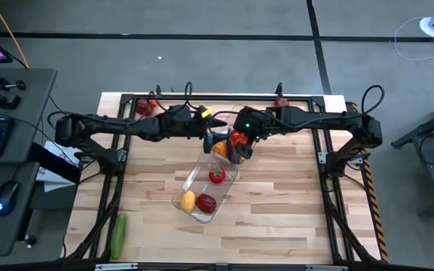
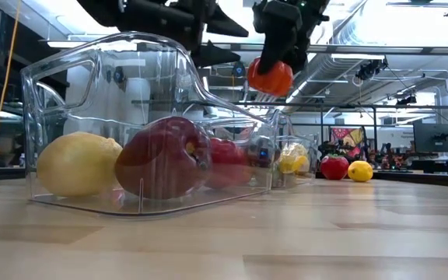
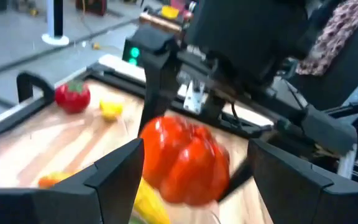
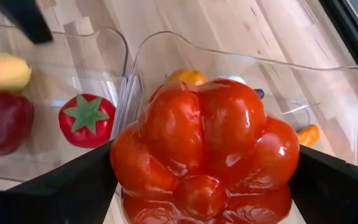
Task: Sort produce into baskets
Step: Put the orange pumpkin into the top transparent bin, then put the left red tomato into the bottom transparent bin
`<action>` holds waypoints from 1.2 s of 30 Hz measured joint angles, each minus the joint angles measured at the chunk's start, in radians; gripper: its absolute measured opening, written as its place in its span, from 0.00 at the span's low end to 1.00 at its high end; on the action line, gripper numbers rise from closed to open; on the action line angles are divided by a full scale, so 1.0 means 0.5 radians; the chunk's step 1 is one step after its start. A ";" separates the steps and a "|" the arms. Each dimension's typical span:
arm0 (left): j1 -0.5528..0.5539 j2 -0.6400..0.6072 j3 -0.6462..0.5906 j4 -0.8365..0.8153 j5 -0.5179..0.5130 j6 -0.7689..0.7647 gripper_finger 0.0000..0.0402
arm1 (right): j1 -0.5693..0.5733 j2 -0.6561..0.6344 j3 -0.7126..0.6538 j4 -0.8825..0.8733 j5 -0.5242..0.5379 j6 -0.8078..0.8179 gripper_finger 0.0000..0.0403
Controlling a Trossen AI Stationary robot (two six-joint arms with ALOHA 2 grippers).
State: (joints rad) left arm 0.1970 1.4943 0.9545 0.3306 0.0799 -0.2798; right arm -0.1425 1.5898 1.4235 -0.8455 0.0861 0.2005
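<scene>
My right gripper is wide open around a red-orange ribbed pepper-like toy above the far one of two clear bins. That bin holds yellow and orange pieces. The near bin holds a lemon, a dark red apple and a tomato. My left gripper is part open and empty, just left of the red toy. In the left wrist view the toy shows just beyond and between its fingers. My right gripper holds the red toy by two opposite sides between its two fingers. The fingers come from above, pointing down. The toy hangs below them, lifted clear above the far bin.
A green cucumber lies near the table's front left edge. A tomato and a lemon lie by the far edge, and another red piece lies at the far left. Bare wood lies right of the bins.
</scene>
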 joint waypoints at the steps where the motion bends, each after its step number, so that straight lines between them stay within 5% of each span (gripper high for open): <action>1: 0.000 0.026 0.001 0.052 -0.001 0.040 0.68 | -0.001 0.000 0.000 0.006 0.000 0.000 0.99; 7: -0.002 0.189 0.003 0.191 -0.025 0.351 0.68 | -0.001 0.001 0.000 0.110 -0.020 0.000 0.99; 17: -0.002 0.241 0.003 0.376 -0.156 0.423 0.68 | -0.001 0.000 0.000 0.146 -0.030 0.008 0.99; 29: -0.003 0.502 -0.005 0.189 -0.267 0.306 0.68 | 0.002 0.001 0.004 0.191 -0.037 -0.015 0.99; 36: -0.002 0.387 -0.005 -0.119 -0.311 0.272 0.68 | -0.002 0.001 0.003 0.199 -0.031 -0.057 0.99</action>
State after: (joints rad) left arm 0.1963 1.6877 0.9520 0.2712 -0.0753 -0.1439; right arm -0.1436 1.5902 1.4250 -0.7460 0.0704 0.1722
